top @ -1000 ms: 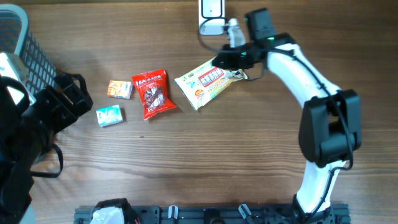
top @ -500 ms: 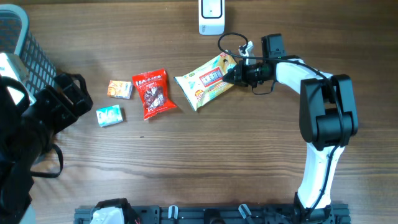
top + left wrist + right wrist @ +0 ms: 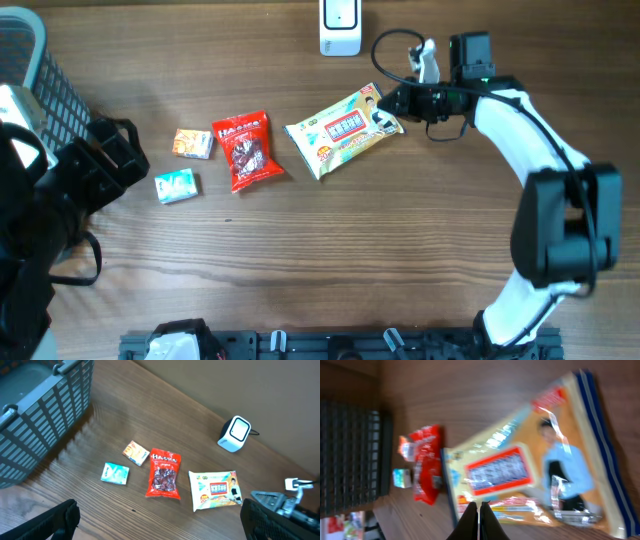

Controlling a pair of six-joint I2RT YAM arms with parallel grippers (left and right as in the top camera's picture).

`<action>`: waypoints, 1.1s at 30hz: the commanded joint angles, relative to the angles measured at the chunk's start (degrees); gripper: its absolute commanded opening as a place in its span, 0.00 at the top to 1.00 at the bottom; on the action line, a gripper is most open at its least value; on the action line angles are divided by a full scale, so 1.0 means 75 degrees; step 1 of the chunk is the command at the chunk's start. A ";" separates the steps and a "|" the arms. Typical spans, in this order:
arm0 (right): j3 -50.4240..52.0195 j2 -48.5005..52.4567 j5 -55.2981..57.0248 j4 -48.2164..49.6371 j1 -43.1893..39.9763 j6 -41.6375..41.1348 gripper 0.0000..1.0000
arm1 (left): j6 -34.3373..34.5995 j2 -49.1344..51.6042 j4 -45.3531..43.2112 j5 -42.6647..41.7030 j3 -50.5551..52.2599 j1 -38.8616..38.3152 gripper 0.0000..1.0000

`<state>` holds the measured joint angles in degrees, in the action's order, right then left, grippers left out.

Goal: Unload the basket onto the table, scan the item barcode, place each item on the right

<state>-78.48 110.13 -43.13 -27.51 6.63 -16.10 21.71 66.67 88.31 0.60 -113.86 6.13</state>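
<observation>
Where closed right tool [image 3: 479, 510] points | snack packet [image 3: 520, 465] lies just ahead

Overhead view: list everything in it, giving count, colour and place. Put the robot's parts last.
table: one, brown wood, under everything
basket: one, grey, top left corner
scanner: one, white, top edge near the centre
snack packet: one, cream with a red label, centre, below the scanner
red bag: one, red, just left of the snack packet
orange box: one, orange, left of the red bag
teal box: one, teal, below the orange box
left gripper: one, black, open, left side beside the basket
right gripper: one, black, shut, at the snack packet's right end
</observation>
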 commanded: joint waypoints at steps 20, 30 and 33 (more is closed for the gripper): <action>0.1343 0.0682 0.0688 0.1003 0.0609 -0.0842 0.96 | -0.0012 -0.0026 -0.0015 0.0073 -0.0055 0.0035 0.00; 0.1338 -0.1183 0.0632 0.2267 0.1355 -0.0781 0.96 | -0.0012 -0.0026 -0.0015 0.0073 -0.0055 0.0035 0.00; 0.1358 -0.0962 0.0670 0.2859 0.1746 -0.1128 0.96 | -0.0012 -0.0026 -0.0015 0.0073 -0.0055 0.0035 0.00</action>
<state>-68.49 100.92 -38.85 -8.75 16.53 -22.70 21.71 66.67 88.31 0.60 -113.86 6.13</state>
